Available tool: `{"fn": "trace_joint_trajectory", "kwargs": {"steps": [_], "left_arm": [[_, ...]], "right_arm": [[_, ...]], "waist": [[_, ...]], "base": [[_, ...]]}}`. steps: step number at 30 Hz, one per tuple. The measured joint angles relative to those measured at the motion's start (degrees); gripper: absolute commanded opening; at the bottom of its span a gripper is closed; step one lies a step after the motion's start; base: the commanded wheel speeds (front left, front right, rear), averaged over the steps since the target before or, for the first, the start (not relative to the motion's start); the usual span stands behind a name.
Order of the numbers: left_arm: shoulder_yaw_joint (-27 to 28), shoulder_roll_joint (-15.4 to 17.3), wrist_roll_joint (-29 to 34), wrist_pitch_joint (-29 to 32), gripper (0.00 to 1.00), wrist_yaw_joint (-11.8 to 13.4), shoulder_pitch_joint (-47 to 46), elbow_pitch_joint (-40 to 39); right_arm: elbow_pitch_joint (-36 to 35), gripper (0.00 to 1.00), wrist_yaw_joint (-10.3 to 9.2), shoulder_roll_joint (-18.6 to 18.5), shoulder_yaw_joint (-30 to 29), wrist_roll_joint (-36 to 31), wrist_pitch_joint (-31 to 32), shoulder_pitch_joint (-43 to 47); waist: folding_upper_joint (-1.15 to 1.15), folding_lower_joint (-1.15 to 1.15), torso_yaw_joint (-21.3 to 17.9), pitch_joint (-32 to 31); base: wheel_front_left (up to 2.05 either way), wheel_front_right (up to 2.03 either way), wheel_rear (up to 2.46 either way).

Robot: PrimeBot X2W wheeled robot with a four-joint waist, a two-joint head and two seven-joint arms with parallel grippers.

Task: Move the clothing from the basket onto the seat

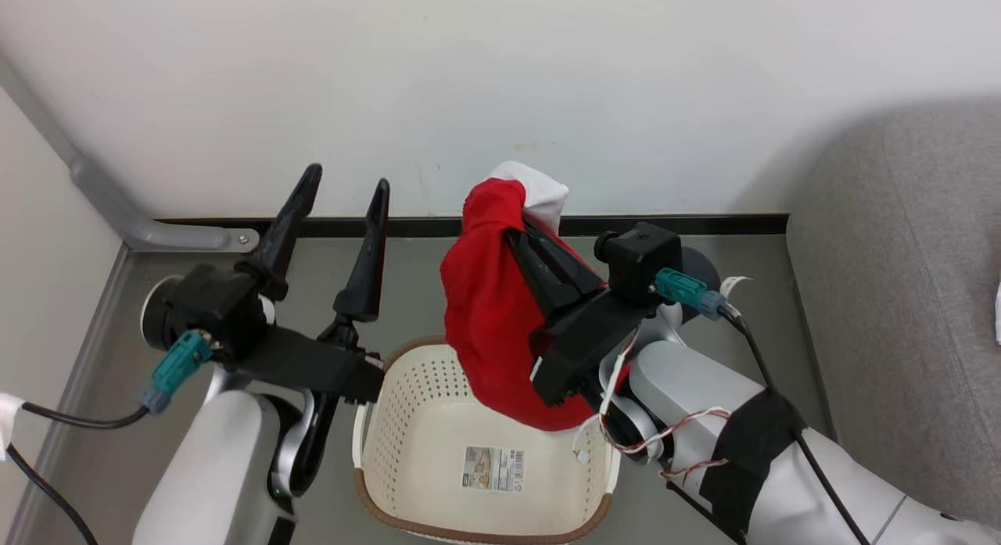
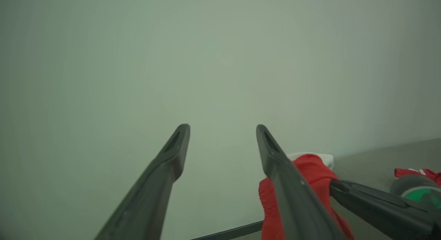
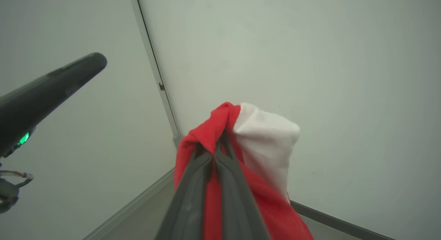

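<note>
The right gripper (image 1: 512, 232) is clamping a red-and-white garment (image 1: 485, 318) above the laundry basket (image 1: 407, 428), likely needing a swing next to the grey sofa (image 1: 899, 295) on its right, while the left gripper (image 1: 348, 177) is hanging spread and empty.

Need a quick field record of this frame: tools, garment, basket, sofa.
left tool: open, holding nothing, raised to the left of the basket
right tool: shut on the garment near its top
garment: red with a white panel, hangs from the right tool over the basket's right side
basket: cream, perforated, brown rim, barcode sticker inside
sofa: light grey, on the robot's right; held garment not yet on it
</note>
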Motion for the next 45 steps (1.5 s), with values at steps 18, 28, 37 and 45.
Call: {"fn": "trace_joint_trajectory", "kwargs": {"steps": [18,28,37,45], "left_arm": [[-2.6,0.2,0.6,-1.2,1.0,0.0,9.3,0.4],[-3.5,-0.2,0.6,-1.7,1.0,0.0,11.6,0.5],[-3.6,-0.5,0.6,-2.2,1.0,0.0,11.7,-0.2],[-4.2,-0.8,0.8,-2.3,1.0,-0.1,12.6,-1.7]], "right_arm": [[1.7,0.0,-0.01,0.0,-2.6,-1.1,0.0,0.0],[3.4,0.0,-0.01,-0.1,-5.7,-4.4,0.0,-0.1],[3.4,0.0,0.07,-0.3,-7.1,-6.6,0.0,-0.3],[2.2,0.0,0.15,-0.2,-7.4,-8.1,0.0,-0.3]], "waist": [[0.0,0.0,-6.3,-1.0],[0.0,0.0,-11.7,-1.1],[0.0,0.0,-16.7,-1.0],[0.0,0.0,-22.5,-0.9]], "base": [[0.0,0.0,0.0],[0.0,0.0,0.0],[0.0,0.0,0.0],[0.0,0.0,0.0]]}}
